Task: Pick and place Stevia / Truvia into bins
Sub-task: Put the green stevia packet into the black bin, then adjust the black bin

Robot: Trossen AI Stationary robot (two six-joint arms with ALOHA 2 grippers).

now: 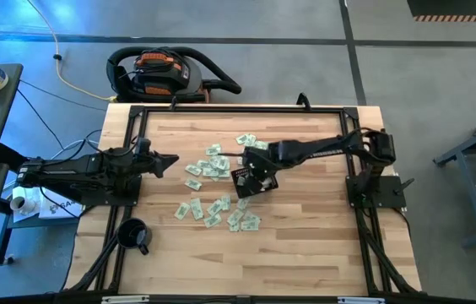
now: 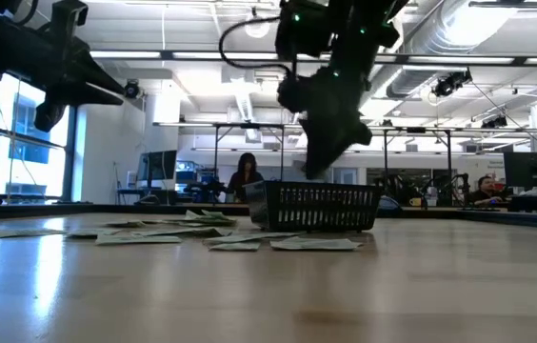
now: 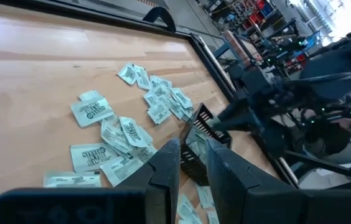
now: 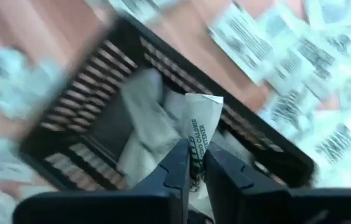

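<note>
Many pale green and white sachets [image 1: 213, 165] lie flat and scattered on the wooden table around a small black mesh basket [image 1: 245, 183]. My right gripper [image 4: 195, 158] hovers over the basket [image 4: 88, 87], shut on one sachet [image 4: 200, 118]. In the low view it hangs just above the basket's rim [image 2: 316, 191]. At least one other sachet [image 4: 144, 118] lies inside the basket. My left gripper [image 1: 169, 160] waits above the table left of the pile, its fingers [image 3: 169, 162] a little apart and touching nothing. My right gripper pinches one sachet between its two fingers, at its upper end. The fingers point down from above. The sachet is lifted clear over the basket's inside, and its free end [image 4: 203, 102] sticks out past the fingertips toward the basket floor.
A round black mug [image 1: 134, 234] stands near the table's near left corner. The table's black frame rail [image 1: 238, 108] runs along the far edge. Bare wood [image 1: 305, 245] stretches along the near side and right of the basket. A vacuum cleaner [image 1: 158, 72] sits on the floor beyond the table.
</note>
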